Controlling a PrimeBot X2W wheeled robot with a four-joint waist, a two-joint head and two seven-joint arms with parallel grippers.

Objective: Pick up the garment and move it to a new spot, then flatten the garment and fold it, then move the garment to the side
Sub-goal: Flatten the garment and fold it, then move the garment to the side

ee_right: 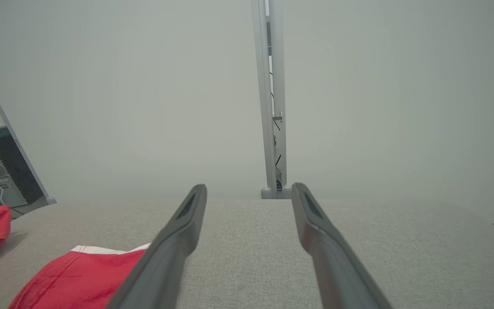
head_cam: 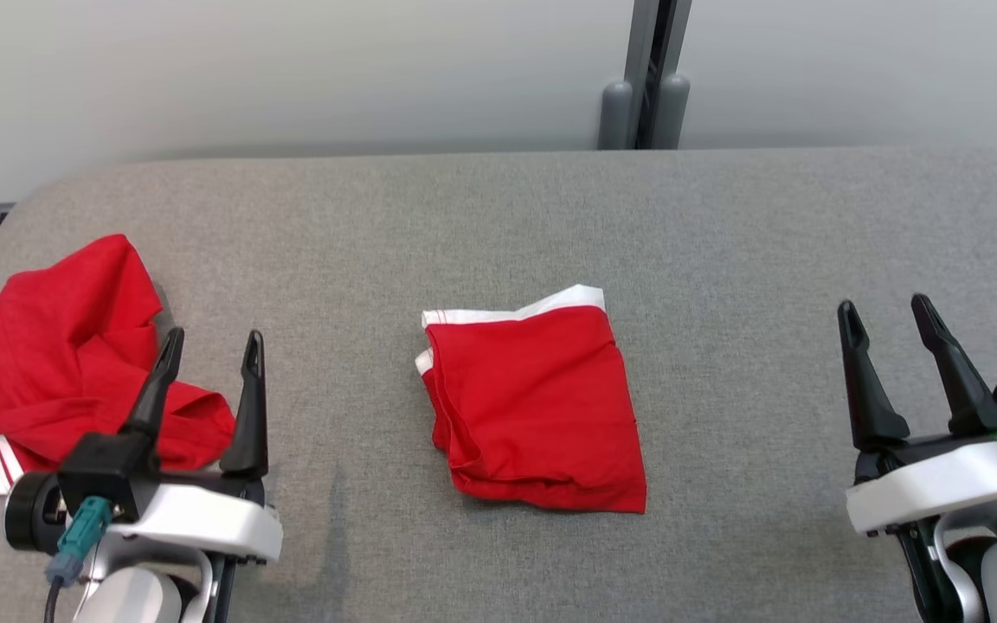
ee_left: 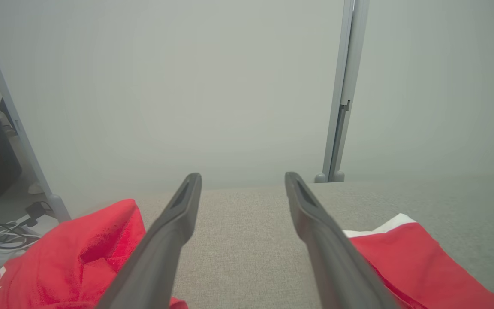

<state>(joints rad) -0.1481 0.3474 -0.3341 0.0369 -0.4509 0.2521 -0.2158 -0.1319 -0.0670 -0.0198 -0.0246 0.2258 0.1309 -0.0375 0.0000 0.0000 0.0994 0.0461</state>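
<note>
Count on the bench (head_cam: 723, 234): two garments, two grippers, four fingers (head_cam: 249, 407), one post (head_cam: 644, 86).

One folded garment (head_cam: 542, 407), red with a white band, lies between the two pairs of fingers. One crumpled garment (head_cam: 57, 346), red and white, lies beside and partly beyond the pair of the left gripper (head_cam: 214, 336). The right gripper (head_cam: 884, 304) has two dark fingers, as has the left. The single grey post stands well beyond the fingertips, with two rounded feet.

Bare table (head_cam: 767, 260) surrounds the folded garment (head_cam: 542, 407); a crumpled heap (head_cam: 57, 346) blocks the left.
</note>
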